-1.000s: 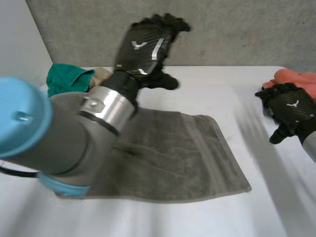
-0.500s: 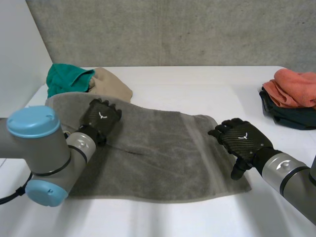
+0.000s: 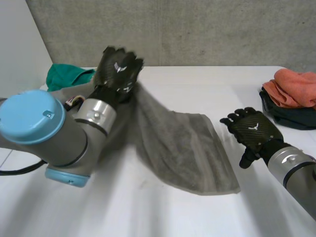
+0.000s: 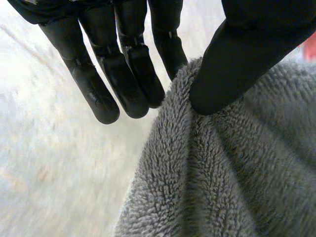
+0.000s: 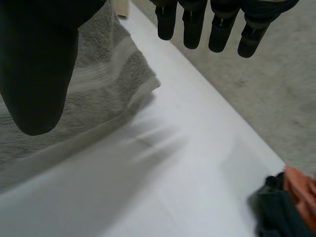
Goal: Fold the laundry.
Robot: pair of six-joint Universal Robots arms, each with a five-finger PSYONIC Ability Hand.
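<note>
1. Pinching the towel (image 3: 192, 153) at its left end, left hand (image 3: 118, 71) is raised over the tabletop (image 3: 197, 81) nr the far-left corner. Wrist view: thumb pressed into the pile vs straight fingers, cloth caught btwn.
2. Why so high: prob. to peel that end off the surface so it can be carried across for a fold. Left part hangs in a slope from the hand. Right part lies flat mid-tabletop, w/ its near-right corner twd the near edge.
3. Right hand (image 3: 254, 131) hovers just beside the towel's right edge, fingers straight & spread, holding nothing. Its thumb sits above the hem in its wrist view. Likely placed there to pin or catch that end so the cloth doesn't drag along w/ the lift.
4. Green cloth (image 3: 64, 76) sits at the far-left corner behind the left arm; whether it touches the towel can't be told. Orange cloth (image 3: 296, 84) lies on dark cloth (image 3: 291, 117) at the right edge, well apart, prob. set aside as other laundry.
5. Fold not yet made: no layer laid over another, as far as seen.
</note>
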